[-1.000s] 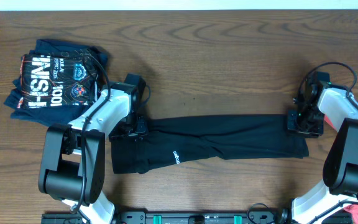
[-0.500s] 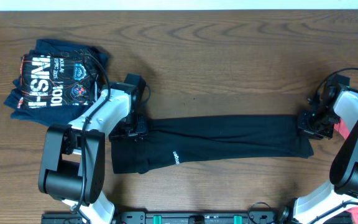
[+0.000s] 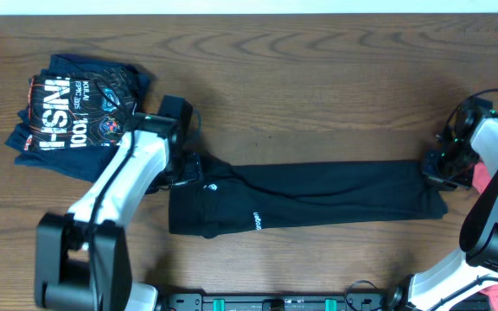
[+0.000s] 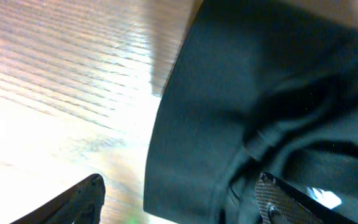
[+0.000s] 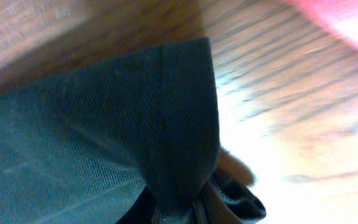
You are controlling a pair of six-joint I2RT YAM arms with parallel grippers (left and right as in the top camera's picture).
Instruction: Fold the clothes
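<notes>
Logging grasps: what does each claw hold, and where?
Right claw pinches the black shirt by its right-end corner; left claw stands open, holding nothing.

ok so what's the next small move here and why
Probably carry the shirt's right end over toward the middle with the right gripper. The left gripper's jaws stand open above the shirt's left end, while the right gripper pinches the right end. With the right end held, the long strip could be lifted and folded over.
</notes>
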